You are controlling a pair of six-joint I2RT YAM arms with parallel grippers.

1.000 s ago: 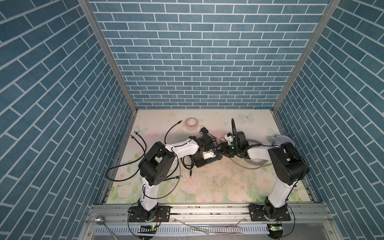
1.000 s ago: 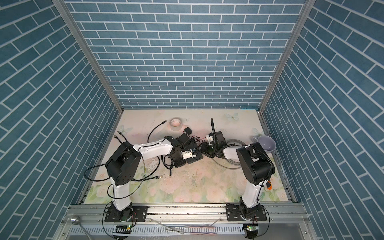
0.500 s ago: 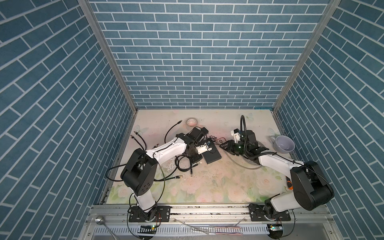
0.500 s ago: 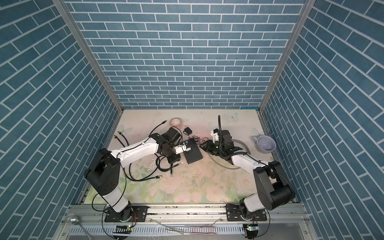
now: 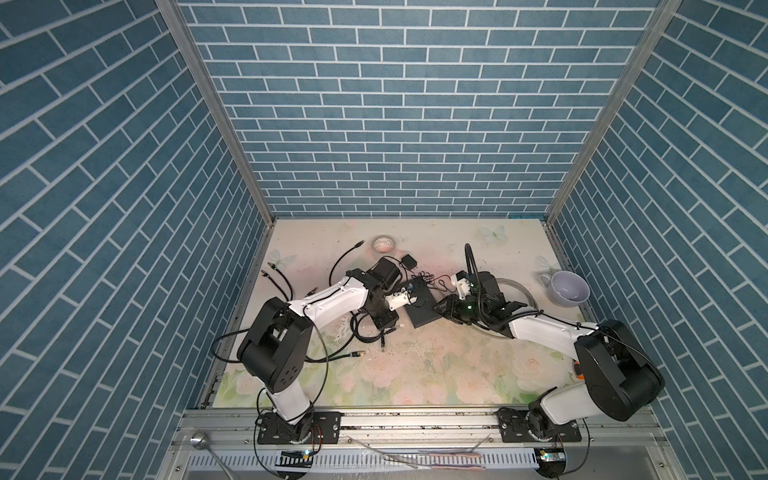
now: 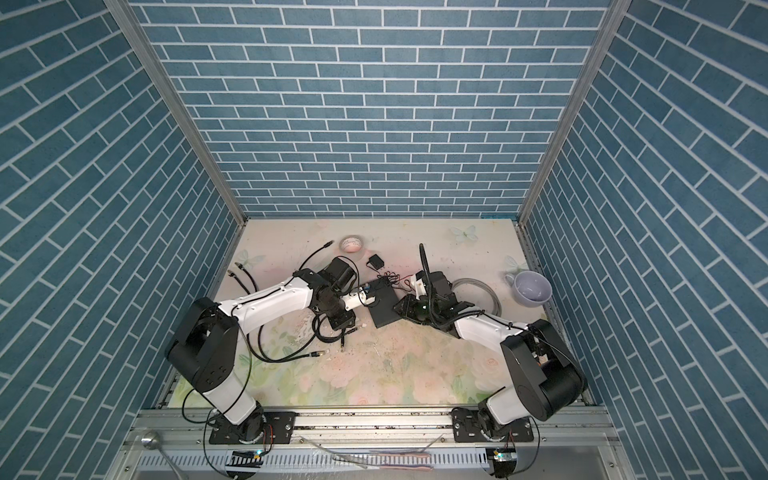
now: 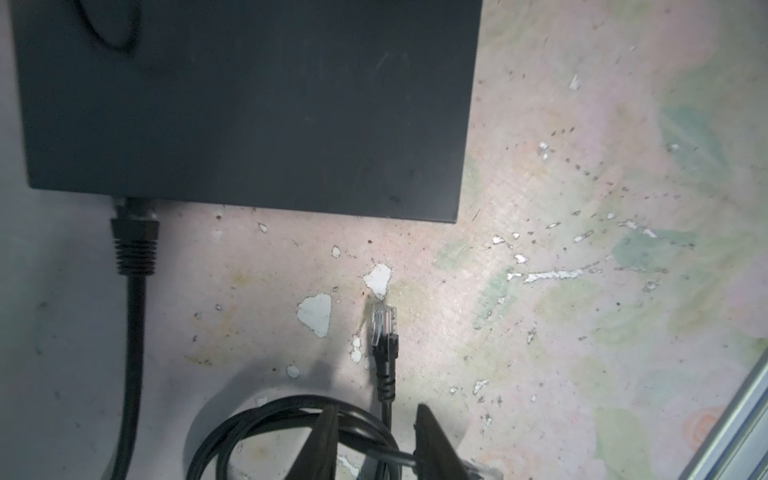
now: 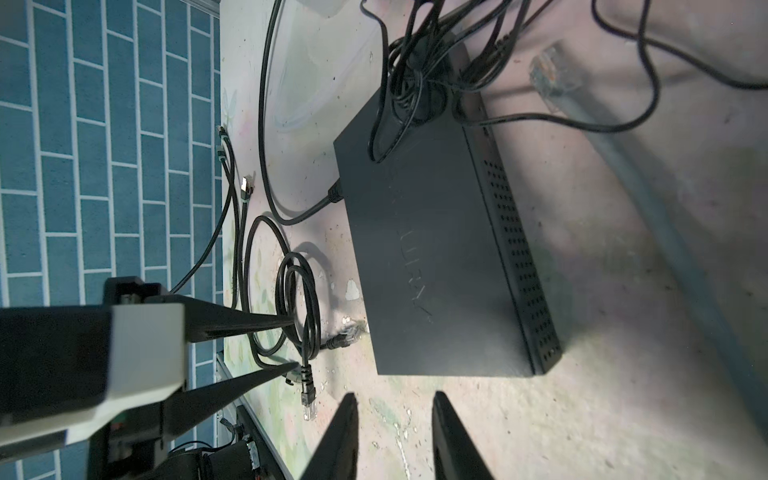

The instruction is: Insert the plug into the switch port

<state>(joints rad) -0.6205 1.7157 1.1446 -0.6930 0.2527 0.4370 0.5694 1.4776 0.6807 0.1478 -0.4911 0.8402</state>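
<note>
Just off the switch (image 7: 249, 104) edge, loose plug (image 7: 384, 320); bare mat (image 7: 419, 249) between.

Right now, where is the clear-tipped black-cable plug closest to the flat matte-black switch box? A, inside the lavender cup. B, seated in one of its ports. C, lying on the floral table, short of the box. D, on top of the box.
C: in the left wrist view the clear-tipped plug lies on the floral table, apart from the flat matte-black switch box.
</note>
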